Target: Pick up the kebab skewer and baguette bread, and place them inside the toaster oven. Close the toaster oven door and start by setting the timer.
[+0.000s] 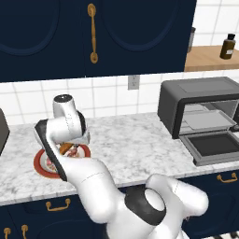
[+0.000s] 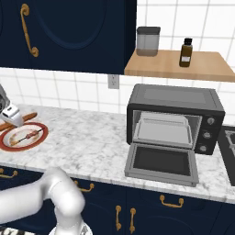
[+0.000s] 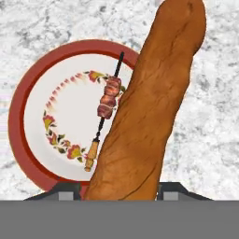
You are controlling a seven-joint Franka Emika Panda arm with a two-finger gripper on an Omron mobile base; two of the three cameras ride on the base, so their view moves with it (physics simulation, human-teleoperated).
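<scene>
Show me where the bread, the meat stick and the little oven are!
baguette bread [image 3: 151, 112], hand view, middle of the loaf.
kebab skewer [image 3: 108, 100], hand view, on the meat chunks.
toaster oven [image 2: 174, 98], right base view, top panel.

Bright even lighting, soft shadows, sharp

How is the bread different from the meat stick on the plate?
The bread is a fat, golden-brown loaf; the skewer is a thin dark stick with a few reddish meat chunks. The bread is much longer and wider than the skewer. The bread sits between the fingers of the claw, raised over the plate, while the skewer lies flat on the plate. Both point roughly the same way.
</scene>
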